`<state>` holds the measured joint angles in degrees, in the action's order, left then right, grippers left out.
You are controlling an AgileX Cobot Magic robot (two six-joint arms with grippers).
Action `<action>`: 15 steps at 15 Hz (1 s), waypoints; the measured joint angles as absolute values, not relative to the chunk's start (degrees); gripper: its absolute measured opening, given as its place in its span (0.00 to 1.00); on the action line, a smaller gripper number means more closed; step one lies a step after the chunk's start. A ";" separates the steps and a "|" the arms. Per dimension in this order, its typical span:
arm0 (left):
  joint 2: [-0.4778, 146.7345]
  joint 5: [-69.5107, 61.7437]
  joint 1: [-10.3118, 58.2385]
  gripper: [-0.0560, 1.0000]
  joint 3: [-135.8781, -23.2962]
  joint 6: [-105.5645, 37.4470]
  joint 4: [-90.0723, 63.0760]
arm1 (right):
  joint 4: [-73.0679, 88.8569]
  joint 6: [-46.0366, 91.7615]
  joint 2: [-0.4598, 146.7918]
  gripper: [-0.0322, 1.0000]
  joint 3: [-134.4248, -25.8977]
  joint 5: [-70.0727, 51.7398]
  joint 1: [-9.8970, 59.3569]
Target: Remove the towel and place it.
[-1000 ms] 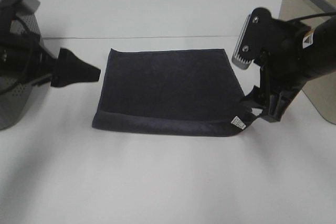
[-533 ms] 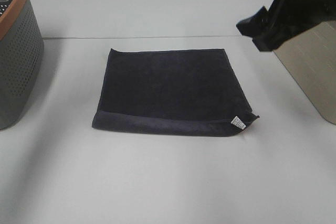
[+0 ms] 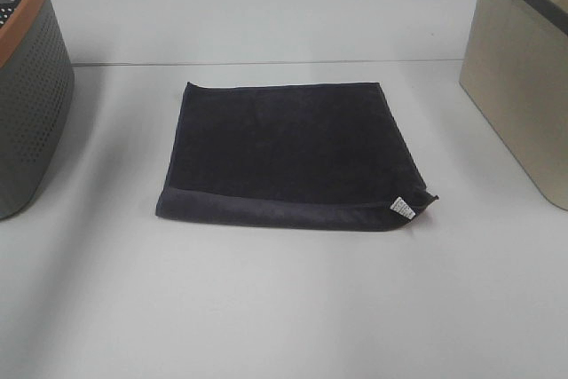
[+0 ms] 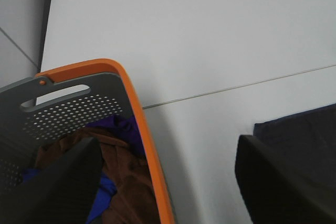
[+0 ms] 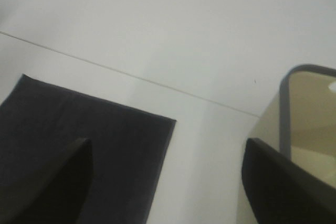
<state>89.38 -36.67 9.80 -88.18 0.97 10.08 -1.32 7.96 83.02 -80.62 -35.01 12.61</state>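
The towel [image 3: 288,155] lies flat and folded on the white table [image 3: 284,308], midway between the grey perforated basket with an orange rim [image 3: 27,86] on my left and the beige bin with a dark rim [image 3: 524,68] on my right, well apart from both. Its small white tag [image 3: 404,207] sits at the near right corner, beside the thick folded hem along the near edge. Neither of my arms appears in the high view. My left gripper [image 4: 163,182] hangs above the basket's edge with its fingers [image 4: 58,182] spread wide and holding nothing; brown and blue cloths [image 4: 121,177] fill the basket below. My right gripper [image 5: 163,182] hangs above the towel's far right corner, fingers [image 5: 283,187] likewise wide apart and empty, near the bin.
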 joint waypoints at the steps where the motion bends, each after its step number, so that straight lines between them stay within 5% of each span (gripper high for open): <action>1: 89.38 -39.13 9.80 0.69 -89.44 1.55 10.66 | -1.38 7.85 86.06 0.77 -86.29 -41.25 11.17; 6: 91.44 -54.37 4.01 0.69 -100.84 1.78 3.78 | -1.78 7.85 101.70 0.77 -112.99 -68.24 9.63; 11: 91.90 -69.04 -9.28 0.69 -102.85 -1.83 -3.38 | -2.58 7.91 102.73 0.77 -114.94 -69.79 9.57; 15: 82.22 -69.21 -11.63 0.69 -94.19 -3.84 -4.13 | -2.46 7.85 100.78 0.77 -111.55 -69.84 9.51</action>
